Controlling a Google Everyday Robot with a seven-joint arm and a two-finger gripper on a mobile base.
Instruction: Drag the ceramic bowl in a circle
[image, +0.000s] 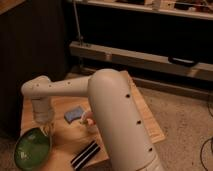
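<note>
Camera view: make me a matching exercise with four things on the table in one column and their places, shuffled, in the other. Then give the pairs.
Things:
1. bowl
2. sponge
3. black bar
4. end effector

Places:
A. near the table's front edge, lying at a slant, right of the green dish
B. at the table's front left corner
C. below the arm's wrist, at the green dish's upper right rim
D. mid-table, blue, just left of the big white arm link

Pairs: 1-B, 2-D, 3-A, 4-C
</note>
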